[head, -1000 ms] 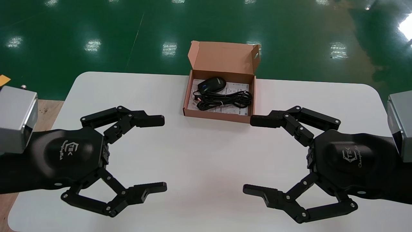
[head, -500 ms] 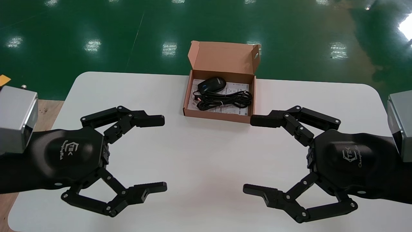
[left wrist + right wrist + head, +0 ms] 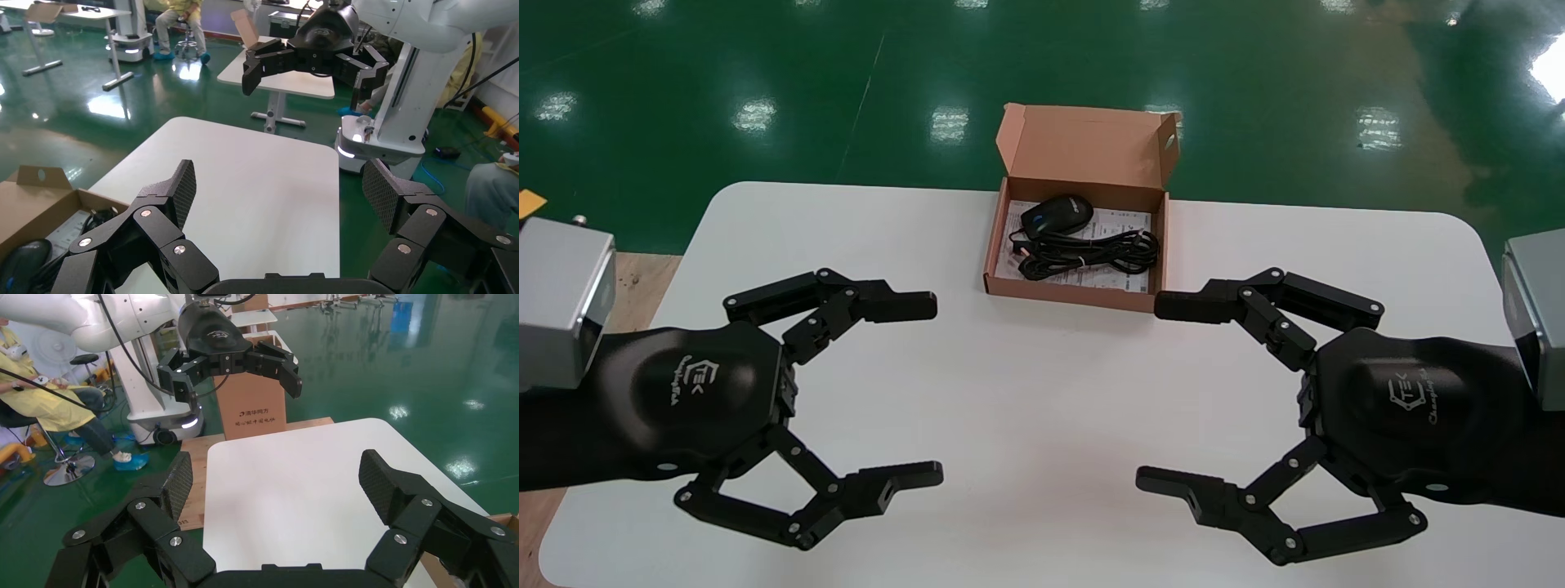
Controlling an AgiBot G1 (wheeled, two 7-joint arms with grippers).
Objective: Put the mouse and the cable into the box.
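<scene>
An open brown cardboard box [image 3: 993, 257] stands at the table's far middle, lid flap raised behind it. Inside lie a black mouse [image 3: 1057, 215] and its coiled black cable [image 3: 1091, 253], on a white printed sheet. My left gripper [image 3: 918, 388] hangs open over the near left of the table, nothing between its fingers. My right gripper [image 3: 1166, 392] hangs open over the near right, also empty. In the left wrist view the box [image 3: 27, 202] and mouse [image 3: 21, 257] show beside the open left gripper [image 3: 278, 190]. The right wrist view shows its gripper [image 3: 275, 474] over bare table.
The white table [image 3: 1042, 392] has rounded corners and stands on a green floor. A wooden pallet edge [image 3: 633, 278] lies off the table's left side. In the wrist views, another robot base [image 3: 379, 135] and a second table stand farther off.
</scene>
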